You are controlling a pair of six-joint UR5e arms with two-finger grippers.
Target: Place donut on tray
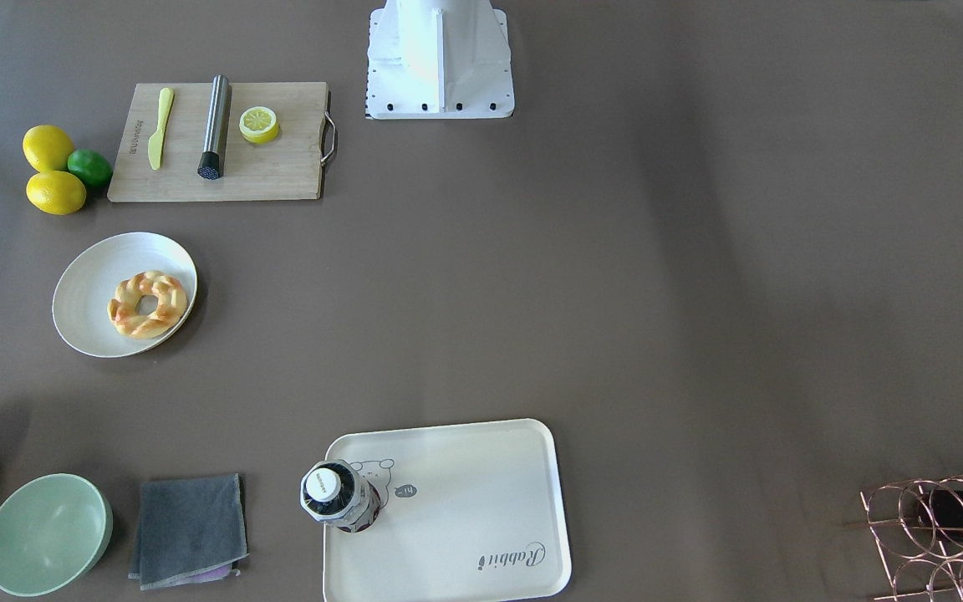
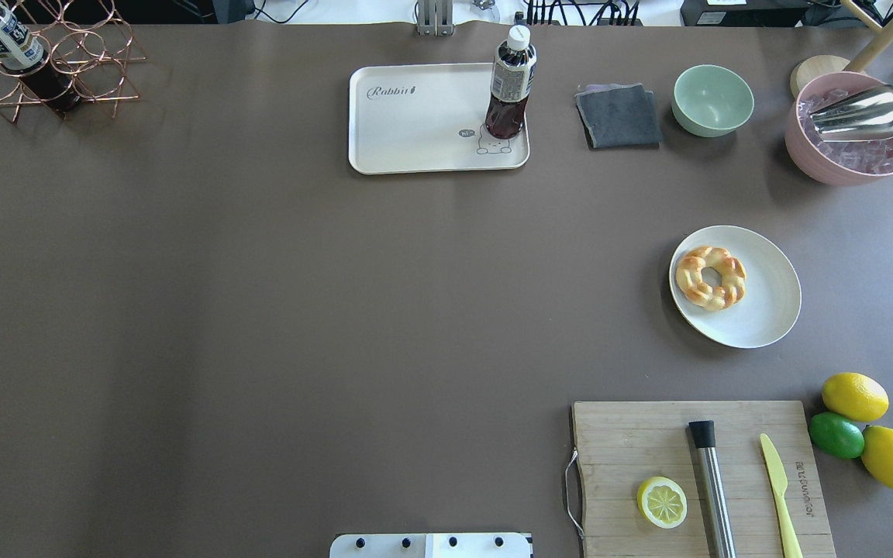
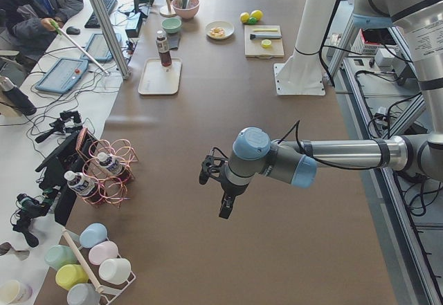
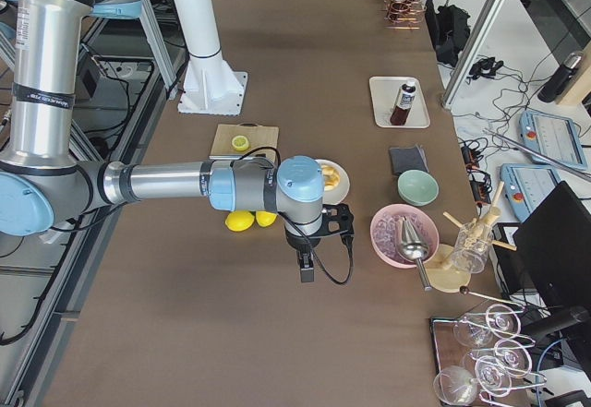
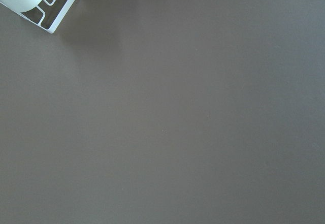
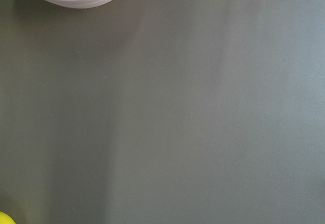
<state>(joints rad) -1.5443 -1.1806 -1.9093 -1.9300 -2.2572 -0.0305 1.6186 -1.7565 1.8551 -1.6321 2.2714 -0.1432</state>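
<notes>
Left tool (image 3: 224,209) hangs well apart from the tray (image 2: 415,124) lettered "Rabbit".

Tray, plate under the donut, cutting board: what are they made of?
Tray: matte cream, moulded rounded rim, printed lettering; likely plastic or melamine.
Plate: off-white, matte, little glare; ceramic or composite, unclear.
Cutting board: pale wood or bamboo, visible strip grain.

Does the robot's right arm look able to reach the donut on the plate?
Probably yes. The donut lies uncovered on the white plate, on the right arm's side, with nothing over it. The right gripper hangs close by, above a bare stretch of the table.
</notes>
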